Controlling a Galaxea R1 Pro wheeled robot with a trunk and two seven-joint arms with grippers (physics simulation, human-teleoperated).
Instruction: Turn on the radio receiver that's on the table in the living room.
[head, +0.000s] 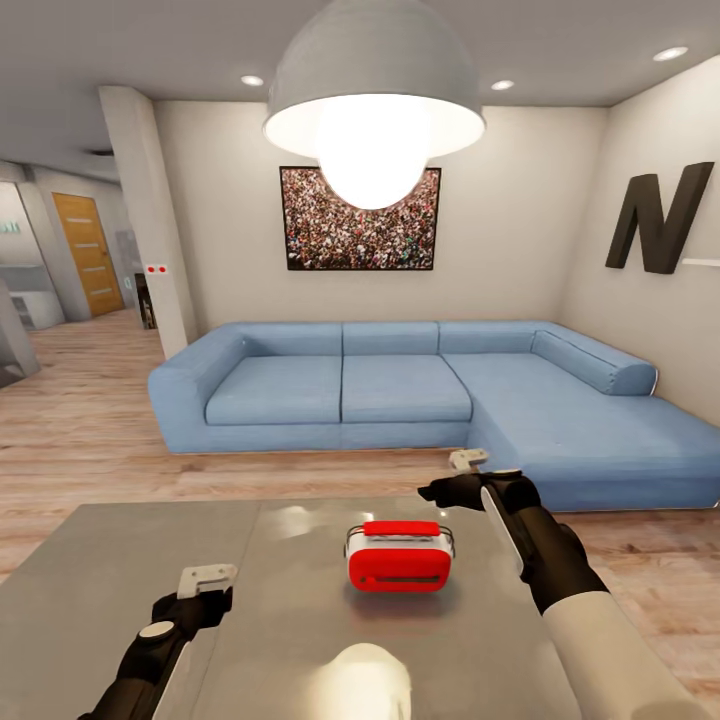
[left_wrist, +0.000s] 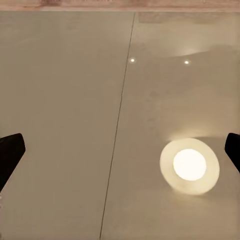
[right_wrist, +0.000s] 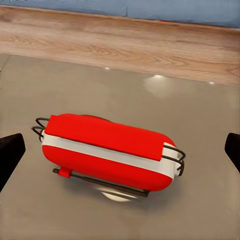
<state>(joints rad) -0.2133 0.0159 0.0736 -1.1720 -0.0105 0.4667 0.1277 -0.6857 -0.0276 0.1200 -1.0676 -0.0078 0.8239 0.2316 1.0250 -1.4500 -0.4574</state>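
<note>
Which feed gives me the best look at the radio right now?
Right wrist view: the radio receiver sits close and central between the open fingers, wire loop visible. Head view shows it smaller on the table. Left wrist view looks at bare tabletop.

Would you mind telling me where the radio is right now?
In the head view, the radio sits mid-table, slightly right of centre, just left of the right gripper, with the sofa beyond.

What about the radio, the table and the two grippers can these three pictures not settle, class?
- Radio receiver: dial unseen in head or right wrist view.
- Table: near edge cut off, head view.
- Left gripper, right gripper: fingertips clipped by wrist frames.
</note>
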